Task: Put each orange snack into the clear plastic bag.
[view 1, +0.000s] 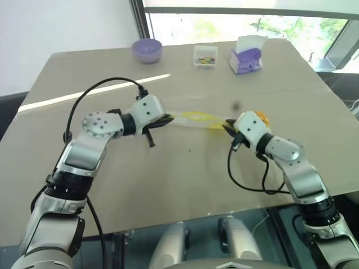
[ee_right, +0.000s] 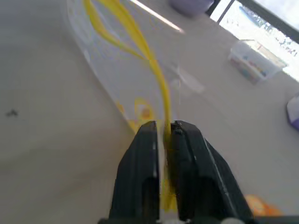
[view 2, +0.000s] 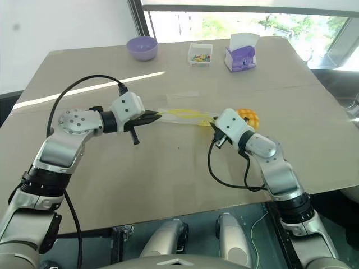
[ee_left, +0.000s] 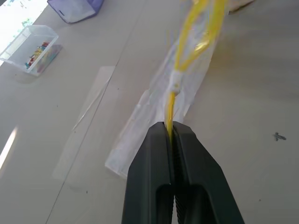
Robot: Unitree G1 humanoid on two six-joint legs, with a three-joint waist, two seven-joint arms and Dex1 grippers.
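The clear plastic bag [view 1: 196, 119] hangs stretched between my two grippers just above the table, its yellow zip strip [ee_left: 170, 105] running from one to the other. My left gripper [view 1: 168, 119] is shut on the strip at the bag's left end. At the right end my right gripper [view 1: 227, 128] is shut on the same strip, which sits between its black fingers [ee_right: 184, 140]. One orange snack [view 2: 248, 117], a round bun with a grid pattern, lies on the table just behind the right gripper, outside the bag.
Along the table's far edge stand a purple bowl [view 1: 147, 49], a small clear box of colourful bits [view 1: 205, 56] and a purple-and-white tissue box [view 1: 247, 56]. The beige table [view 1: 179, 179] ends close in front of me.
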